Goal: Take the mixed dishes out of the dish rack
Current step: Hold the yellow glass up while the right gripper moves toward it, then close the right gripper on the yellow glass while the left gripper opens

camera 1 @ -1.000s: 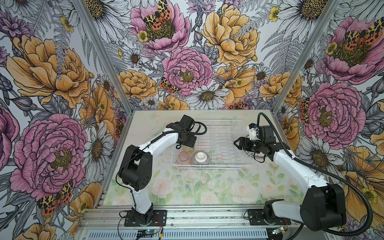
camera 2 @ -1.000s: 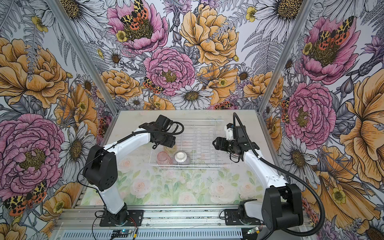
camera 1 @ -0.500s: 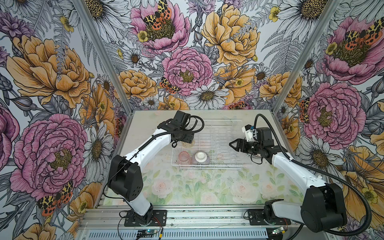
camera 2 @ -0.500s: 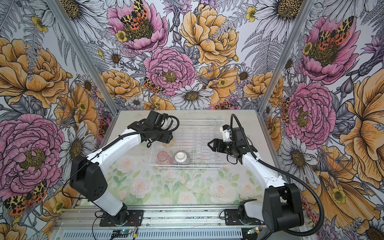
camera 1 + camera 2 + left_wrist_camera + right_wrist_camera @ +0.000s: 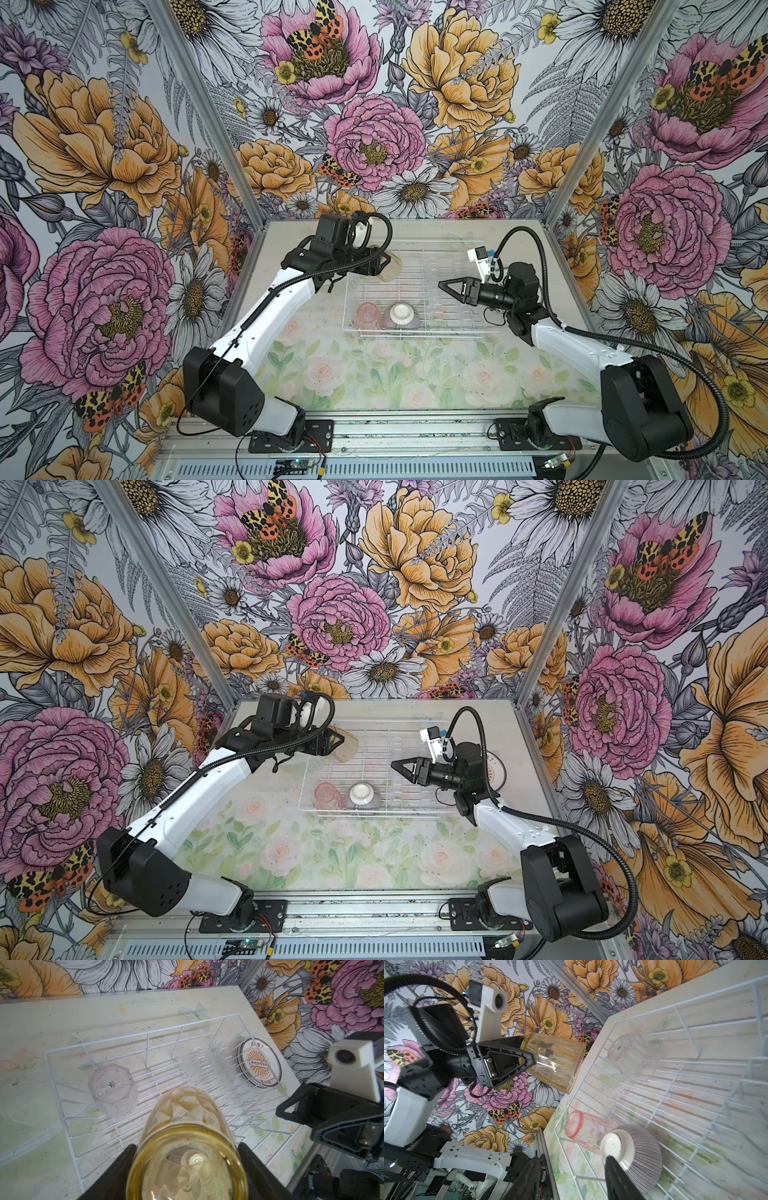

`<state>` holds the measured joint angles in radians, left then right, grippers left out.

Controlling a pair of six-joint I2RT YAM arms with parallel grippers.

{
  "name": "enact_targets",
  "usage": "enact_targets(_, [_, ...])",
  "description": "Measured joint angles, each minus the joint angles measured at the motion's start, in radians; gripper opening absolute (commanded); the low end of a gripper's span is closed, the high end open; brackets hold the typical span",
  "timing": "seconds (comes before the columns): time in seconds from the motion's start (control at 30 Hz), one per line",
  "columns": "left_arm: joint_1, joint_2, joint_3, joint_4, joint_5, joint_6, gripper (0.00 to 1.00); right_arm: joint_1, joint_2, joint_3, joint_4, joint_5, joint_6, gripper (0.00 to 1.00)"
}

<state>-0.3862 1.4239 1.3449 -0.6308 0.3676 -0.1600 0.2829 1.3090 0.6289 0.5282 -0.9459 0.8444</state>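
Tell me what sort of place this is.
Probably a robot test booth, not a real kitchen: a left arm and right arm bolted to a metal rail, printed floral wall panels enclosing a table, and a white wire dish rack there, with the left gripper holding an amber tumbler.

White-and-black arms, ribbed black cables

Amber faceted glass tumbler: transparent, glossy. Clear faceted glass tumbler: same gloss. White wire dish rack: smooth coated metal, by look. Small purple-striped bowl: finely ribbed outside, glazed glossy white foot.
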Motion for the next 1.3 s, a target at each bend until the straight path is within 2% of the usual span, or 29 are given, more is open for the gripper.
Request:
enact_targets(0.3, [0.025,-0.016,-0.105,0.210,0.213,-0.132,0.45,0.069,0.186,-0.007,0.484,-0.013,0.240,0.50])
enact_targets(0.5, [0.025,-0.016,-0.133,0.320,0.290,-0.201,0.45,0.100,0.301,0.001,0.681,-0.012,0.360,0.51])
enact_targets(0.9, [0.031,-0.016,-0.194,0.513,0.357,-0.306,0.45,0.137,0.324,0.071,0.756,-0.007,0.397,0.51])
enact_targets(1.17, [0.010,-0.014,-0.212,0.561,0.392,-0.340,0.45,0.138,0.356,0.129,0.761,0.007,0.397,0.51])
enact_targets(1.23, [0.010,-0.014,-0.212,0.562,0.394,-0.340,0.45,0.138,0.356,0.136,0.762,0.010,0.397,0.48])
enact_targets(1.3, [0.010,-0.014,-0.212,0.562,0.398,-0.340,0.45,0.138,0.356,0.149,0.764,0.010,0.393,0.36])
